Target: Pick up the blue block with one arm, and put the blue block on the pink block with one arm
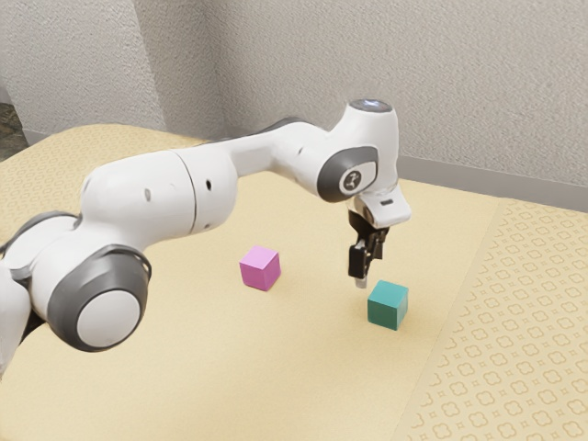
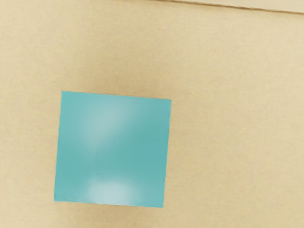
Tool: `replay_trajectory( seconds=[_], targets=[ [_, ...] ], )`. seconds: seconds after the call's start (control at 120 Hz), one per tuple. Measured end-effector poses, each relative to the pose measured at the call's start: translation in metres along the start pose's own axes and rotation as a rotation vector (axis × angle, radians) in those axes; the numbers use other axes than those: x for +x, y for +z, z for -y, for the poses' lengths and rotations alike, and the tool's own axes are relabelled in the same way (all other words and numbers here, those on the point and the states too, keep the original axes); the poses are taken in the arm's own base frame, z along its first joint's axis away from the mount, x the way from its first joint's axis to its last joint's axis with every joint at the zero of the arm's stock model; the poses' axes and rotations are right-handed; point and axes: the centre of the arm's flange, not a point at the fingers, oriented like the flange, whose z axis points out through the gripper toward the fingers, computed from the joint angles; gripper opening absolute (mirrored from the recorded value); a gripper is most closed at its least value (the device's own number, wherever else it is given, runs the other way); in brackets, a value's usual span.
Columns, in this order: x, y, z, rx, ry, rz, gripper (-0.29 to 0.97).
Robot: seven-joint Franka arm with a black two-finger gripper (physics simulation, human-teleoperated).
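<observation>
Hanging from the white arm (image 1: 184, 197), the black gripper (image 1: 360, 279) points down at the table (image 1: 230, 377) and holds nothing. Its tip sits just above the table surface, close to the upper edge of the blue block (image 1: 388, 305) on the exterior view's left side. It does not touch that block. Its open or closed condition cannot be determined, because the exterior view shows it edge-on.

The blue block, teal in shade, rests flat on the table, free of the gripper. In the wrist view the blue block (image 2: 112, 149) appears from above as one square top face, slightly rotated, with bare tan table (image 2: 237, 118) on all sides.

The pink block (image 1: 260, 267) also rests on the table, farther toward the exterior view's left. It is apart from both the gripper and the blue block, and nothing is stacked on it.

A patterned band (image 1: 514, 349) of the table covering runs along the exterior view's right. A grey textured wall (image 1: 459, 73) stands behind the table.
</observation>
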Motion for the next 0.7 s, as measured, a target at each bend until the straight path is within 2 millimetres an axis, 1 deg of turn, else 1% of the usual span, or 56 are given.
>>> replay_trajectory(
  seconds=[0.058,0.225,0.333,0.45,0.558,0.7],
  targets=[
    [0.004,0.007,0.001,0.000,-0.001,-0.001,0.68],
    [0.023,0.013,-0.005,0.006,0.014,-0.014,0.68],
    [0.027,0.019,-0.005,0.007,0.014,-0.015,0.66],
    [0.026,0.020,0.000,0.024,0.009,-0.021,0.60],
    [0.022,0.028,0.008,0.033,0.003,-0.025,0.57],
    [0.020,0.031,0.012,0.042,-0.002,-0.040,0.62]
  ],
)
